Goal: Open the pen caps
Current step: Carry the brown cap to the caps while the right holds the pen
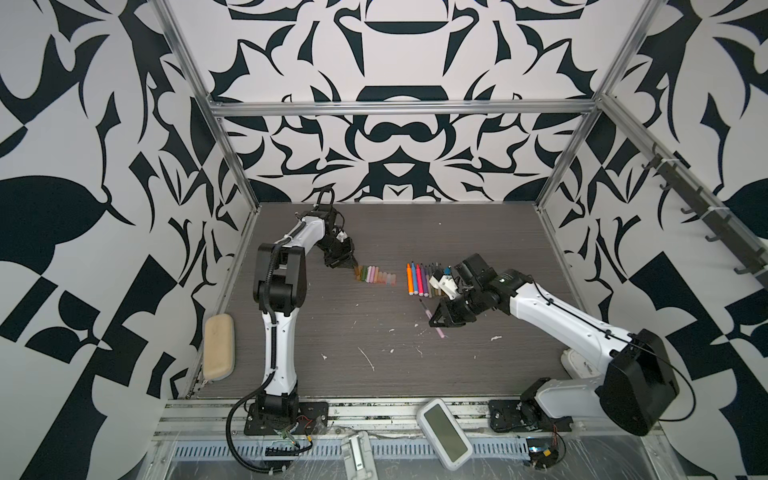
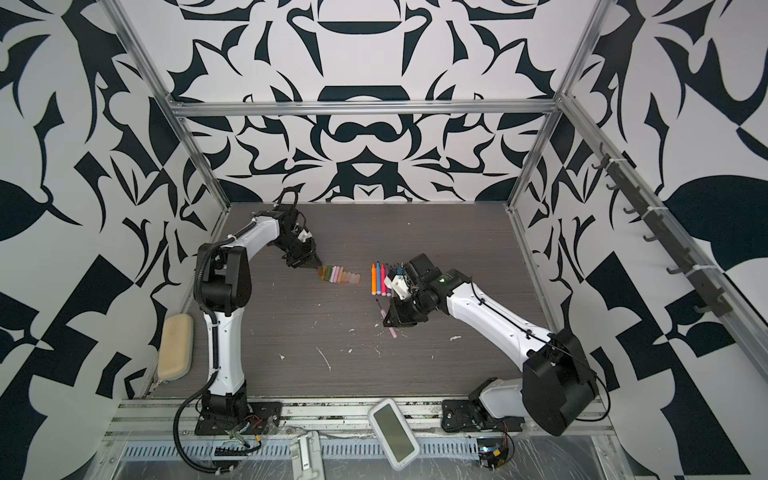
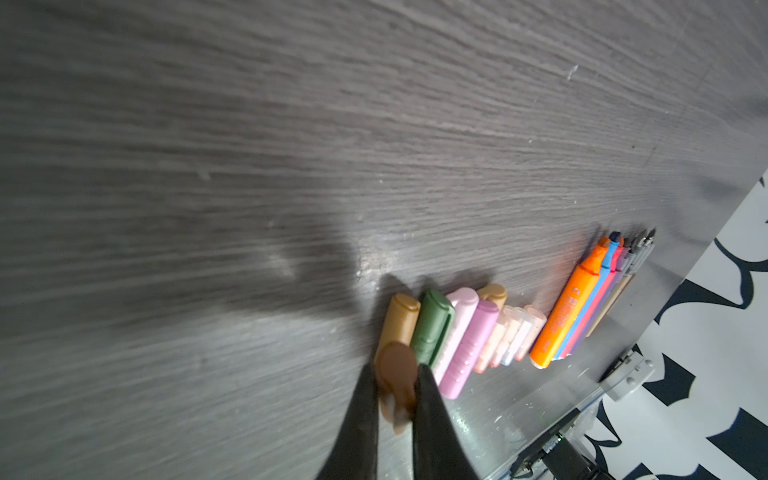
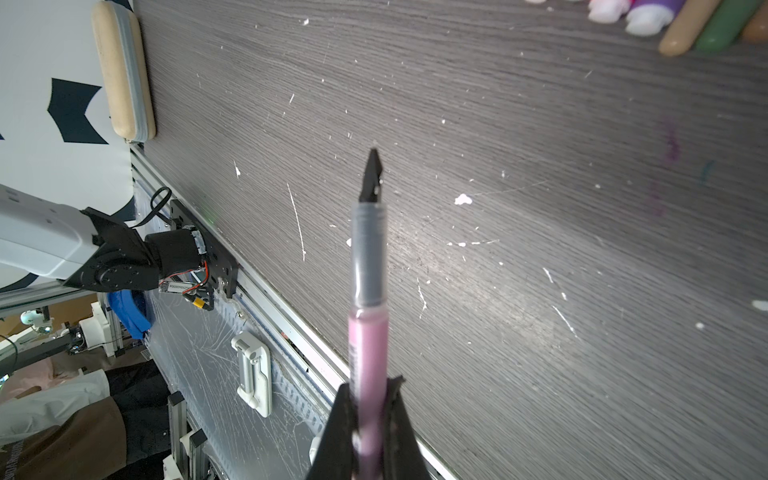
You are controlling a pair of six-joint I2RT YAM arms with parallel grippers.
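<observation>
The left gripper (image 1: 352, 266) is pinching a brown cap (image 3: 397, 365) at the left end of the row of caps (image 1: 376, 276), just over the tan cap (image 3: 401, 320). Most likely it is there to add this cap to the ones already pulled off. Whether it touches the surface (image 1: 374, 340) I cannot tell. The brown cap's rounded closed end faces the wrist camera. The caps in the row lie flat, side by side, with their long axes running from the near side to the far side.

The right gripper (image 4: 372, 384) is clamped on the barrel of a pink pen (image 4: 368, 340), well apart from the caps. Its black tip (image 4: 372, 174) is bare, so this pen looks opened. In both top views the pen runs diagonally, tip toward the row of pens (image 1: 419, 278) and tail toward the near edge, probably so it can be laid down beside them
</observation>
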